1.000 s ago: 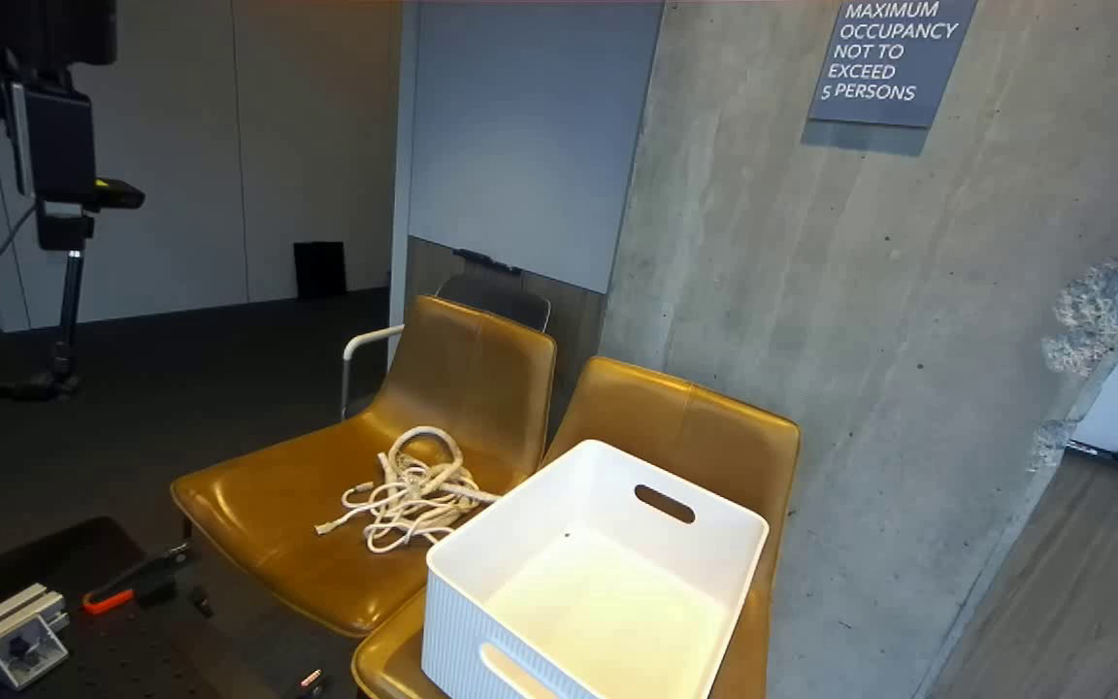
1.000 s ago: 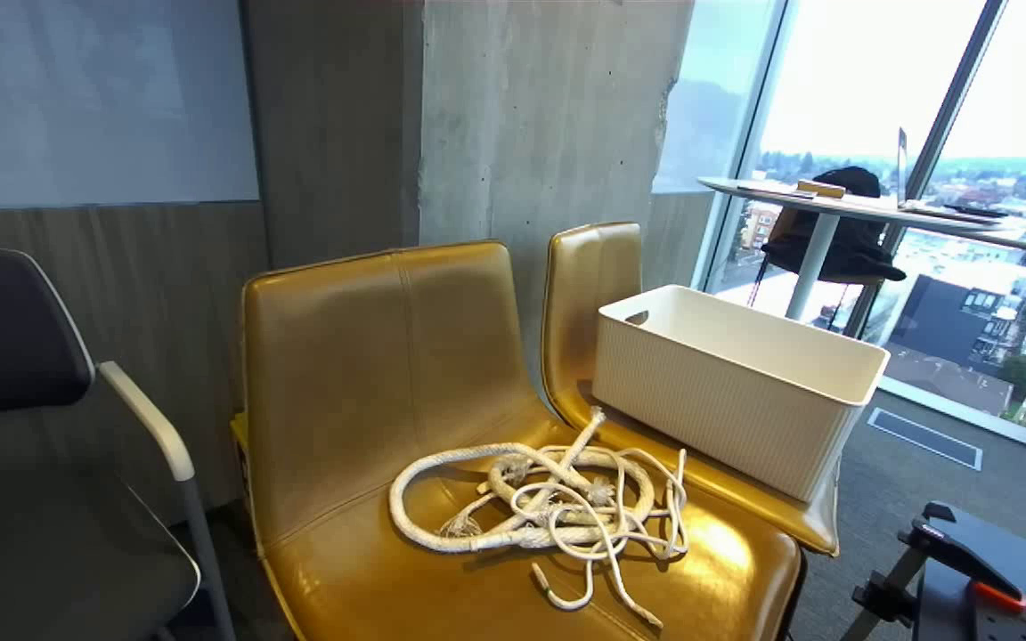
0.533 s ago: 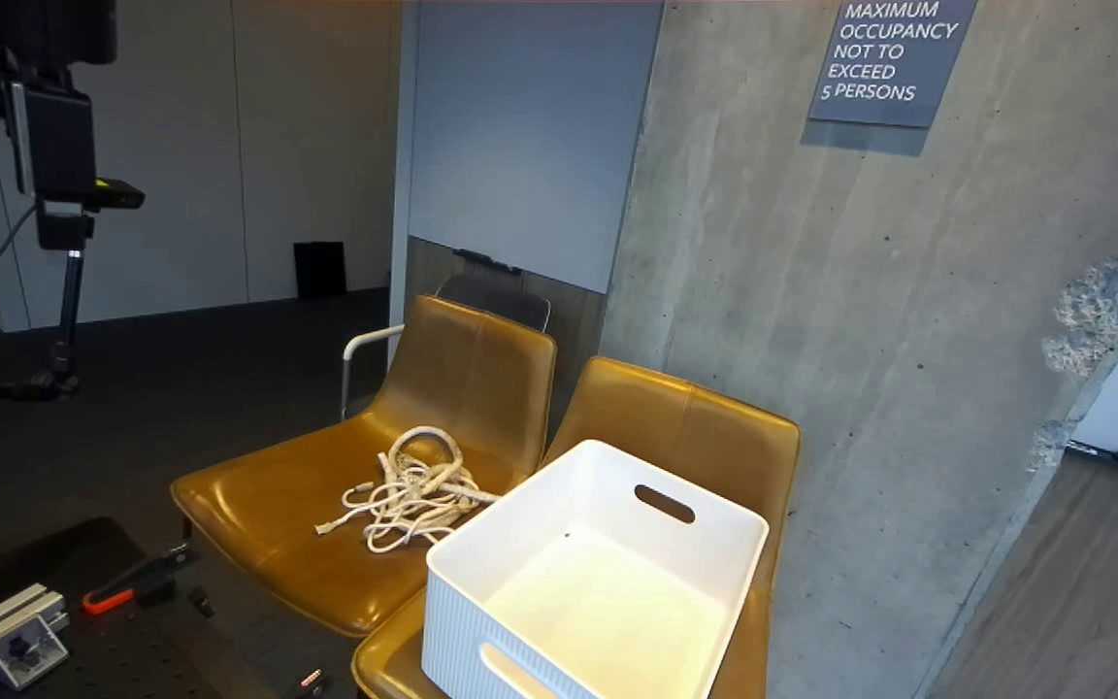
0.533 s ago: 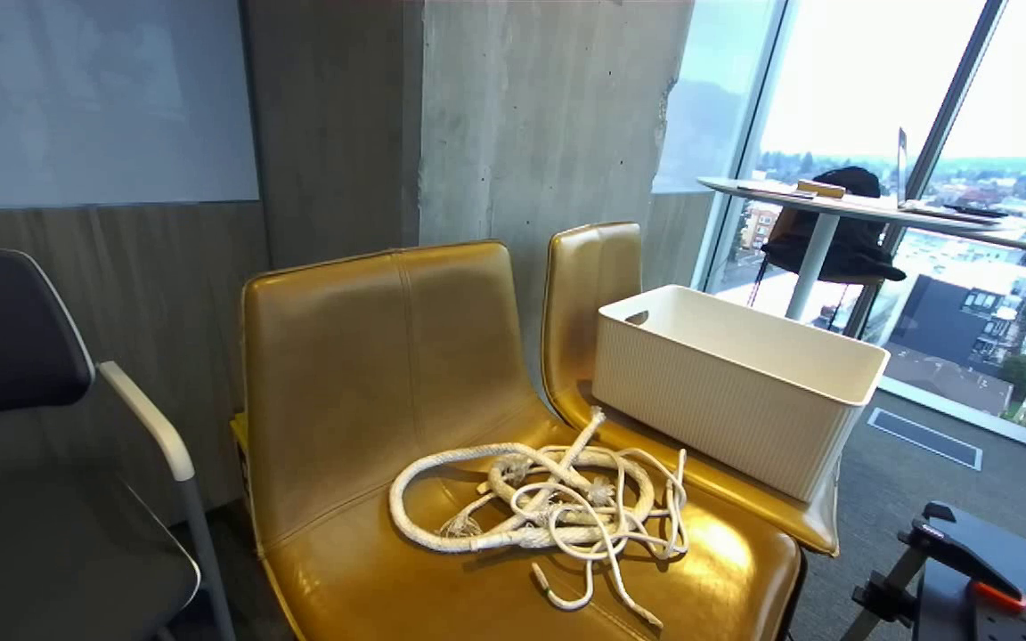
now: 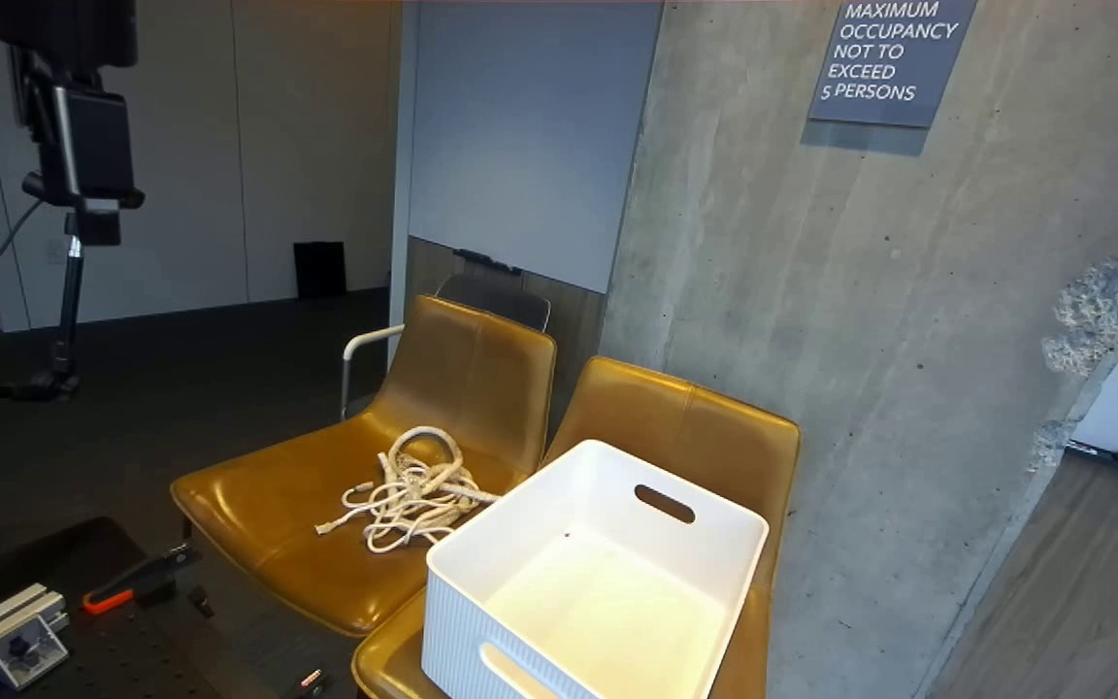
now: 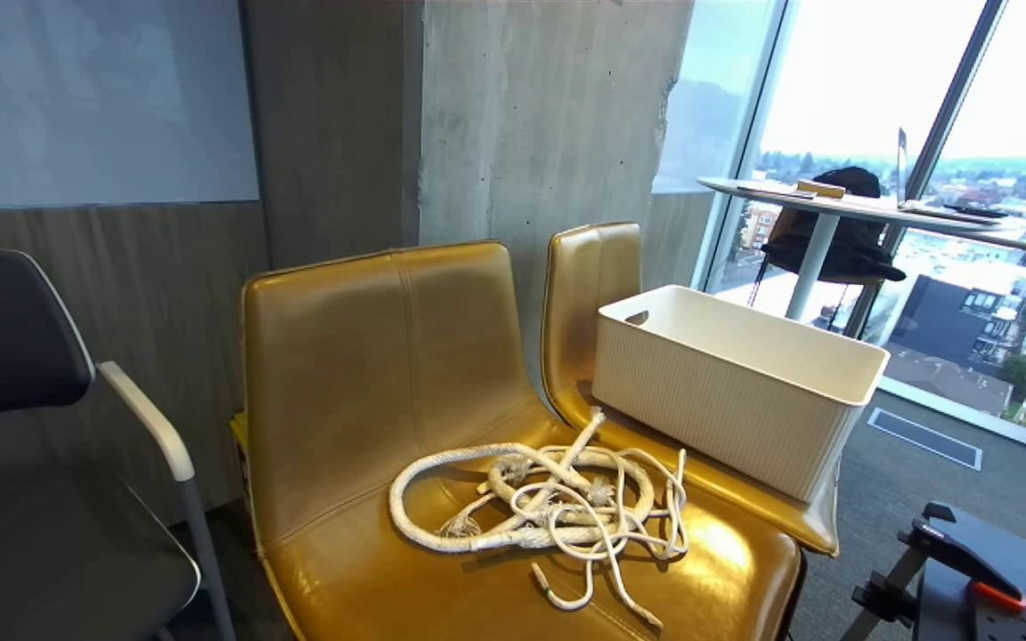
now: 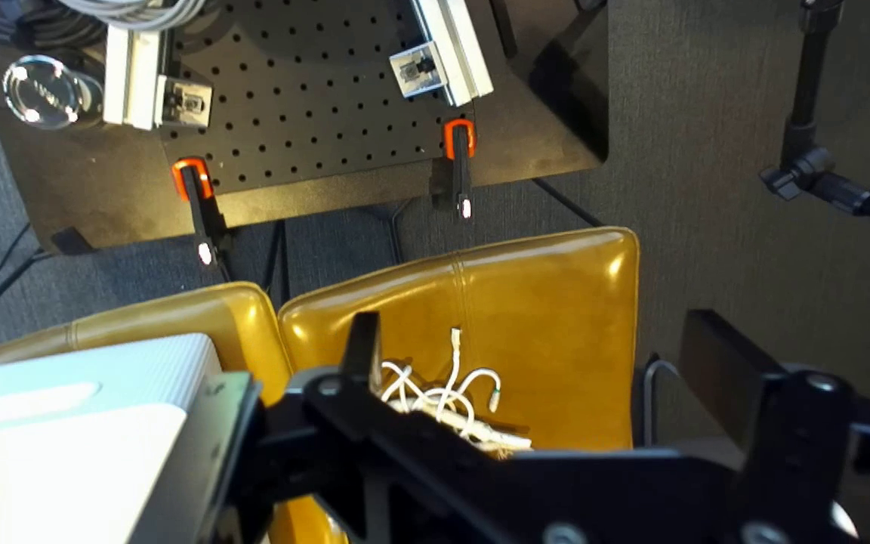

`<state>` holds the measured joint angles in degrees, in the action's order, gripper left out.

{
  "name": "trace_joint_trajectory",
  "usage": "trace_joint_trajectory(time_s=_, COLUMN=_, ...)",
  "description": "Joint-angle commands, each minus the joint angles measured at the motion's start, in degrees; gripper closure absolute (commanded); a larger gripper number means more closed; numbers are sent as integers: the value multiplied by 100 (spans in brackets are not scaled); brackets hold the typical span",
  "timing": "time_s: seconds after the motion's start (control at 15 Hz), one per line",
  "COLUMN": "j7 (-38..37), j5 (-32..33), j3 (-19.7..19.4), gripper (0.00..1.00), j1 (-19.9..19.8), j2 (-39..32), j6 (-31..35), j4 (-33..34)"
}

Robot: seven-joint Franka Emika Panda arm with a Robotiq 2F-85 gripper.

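White rope (image 6: 535, 536) lies ungrasped beside the bin (image 6: 718, 409); we judge nothing done, the grasp left, our gripper (image 7: 537, 347) spread wide, holding nothing.

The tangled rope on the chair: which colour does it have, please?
The rope is creamy white, best seen in an exterior view.

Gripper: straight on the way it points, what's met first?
The open gripper would probably meet the tan chair seat; the white rope lying on that seat also shows within its opening. Depth is unclear in the wrist view, so the rope could come first.
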<state>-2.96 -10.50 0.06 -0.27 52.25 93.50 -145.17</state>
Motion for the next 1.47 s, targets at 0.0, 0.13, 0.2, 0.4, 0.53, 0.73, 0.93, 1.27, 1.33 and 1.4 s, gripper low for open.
trace_joint_trajectory(time_s=0.0, j7=357, j5=271, j3=383, gripper=0, j1=217, j2=-816, j6=501, j4=568)
trace_joint_trajectory(time_s=0.13, j7=534, j5=470, j3=630, gripper=0, j1=371, j2=-1336, j6=873, j4=909)
trace_joint_trajectory(time_s=0.2, j7=595, j5=600, j3=754, gripper=0, j1=446, j2=-1668, j6=1095, j4=1103)
trace_joint_trajectory(time_s=0.4, j7=912, j5=1027, j3=954, gripper=0, j1=672, j2=-2571, j6=1675, j4=1665)
trace_joint_trajectory(time_s=0.53, j7=1183, j5=1347, j3=1027, gripper=0, j1=793, j2=-3227, j6=1983, j4=2074)
trace_joint_trajectory(time_s=0.73, j7=1692, j5=1745, j3=1019, gripper=0, j1=887, j2=-4218, j6=2350, j4=2758)
trace_joint_trajectory(time_s=0.93, j7=2219, j5=1983, j3=934, gripper=0, j1=860, j2=-5112, j6=2701, j4=3352)
trace_joint_trajectory(time_s=1.27, j7=2922, j5=2208, j3=746, gripper=0, j1=666, j2=-6592, j6=3390, j4=4060)
trace_joint_trajectory(time_s=1.33, j7=3030, j5=2251, j3=710, gripper=0, j1=622, j2=-6878, j6=3538, j4=4167)
trace_joint_trajectory(time_s=1.4, j7=3109, j5=2305, j3=686, gripper=0, j1=587, j2=-7149, j6=3697, j4=4254)
